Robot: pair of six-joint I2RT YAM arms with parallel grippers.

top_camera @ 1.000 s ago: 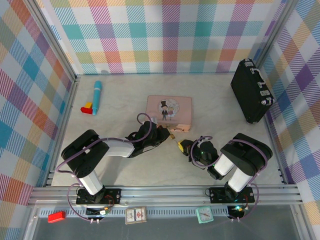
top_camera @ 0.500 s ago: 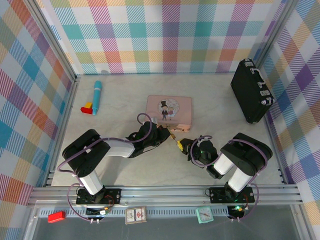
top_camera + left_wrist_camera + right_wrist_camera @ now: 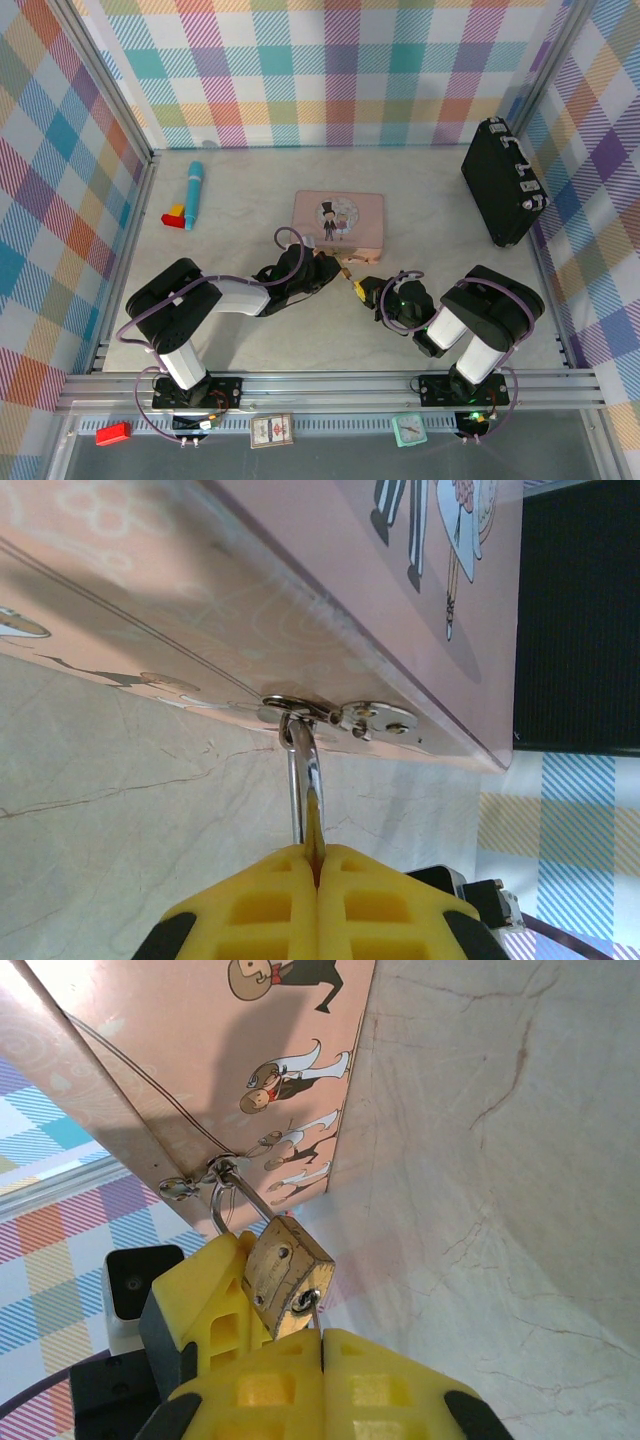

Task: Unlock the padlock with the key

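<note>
1. Plainly, the right tool (image 3: 322,1345) is pinched fully together on the key (image 3: 317,1312). Only a thin silver sliver of it shows between the yellow fingertips and the lock.
2. The padlock (image 3: 285,1272) hangs by its shackle (image 3: 305,780) from the hasp (image 3: 340,712) on the front edge of the pink tin (image 3: 200,1070), its brass body tilted just above the tabletop (image 3: 500,1210).
3. The left tool (image 3: 320,858) is likewise closed tight, gripping the shackle just below the hasp and steadying the lock from the other side.
4. The relation that matters: the key runs straight from the right tool's tips into the keyhole face at the body's near end, roughly in line with the padlock's long axis.
5. Judging from that, the coming move is a twist about that shared axis. The right tool, touching the lock through the key, is the one to make it.
</note>
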